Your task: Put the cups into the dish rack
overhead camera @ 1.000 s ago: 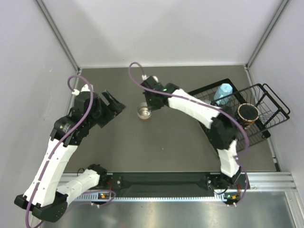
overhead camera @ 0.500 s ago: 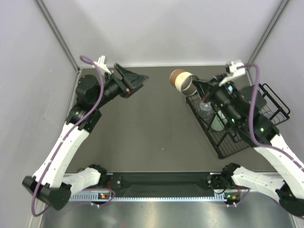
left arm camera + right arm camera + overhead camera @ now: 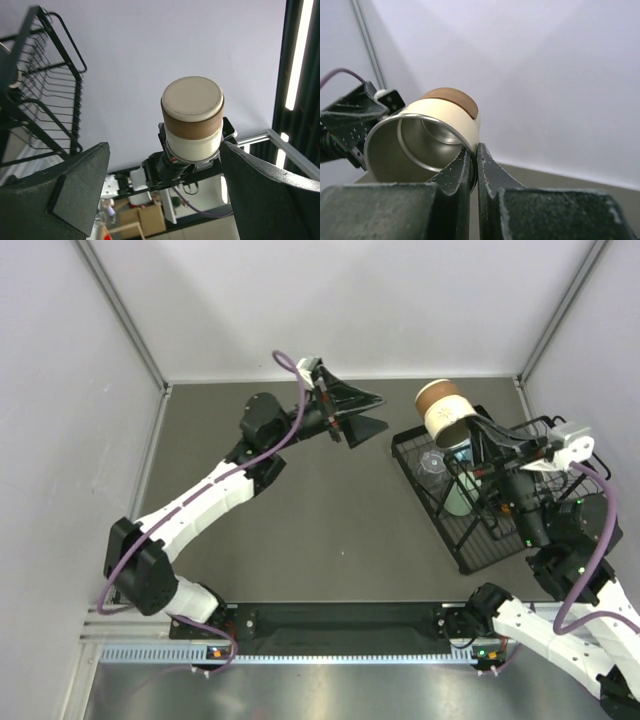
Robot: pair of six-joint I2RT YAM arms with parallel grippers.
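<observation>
On the dark worktop [image 3: 300, 530] the dish rack [image 3: 455, 552] sits at the right, and the step in hand looks to be a handover to the left pincer: the right pincer [image 3: 470, 437], clamped on its load's rim wall, should hold it out for the left pincer, clear of the clear ribbed cup [image 3: 432, 468] and mint green tumbler [image 3: 458, 495] in the rack, and let go only once the left has gripped it. The left pincer [image 3: 365, 412] is spread wide, holding nothing, and should close on the cup's brown base end. The cream-and-brown cup [image 3: 443, 410] hangs above the rack's far-left corner, tipped nearly onto its side, long axis running from steel-lined mouth at the right pincer to brown base facing the left pincer
</observation>
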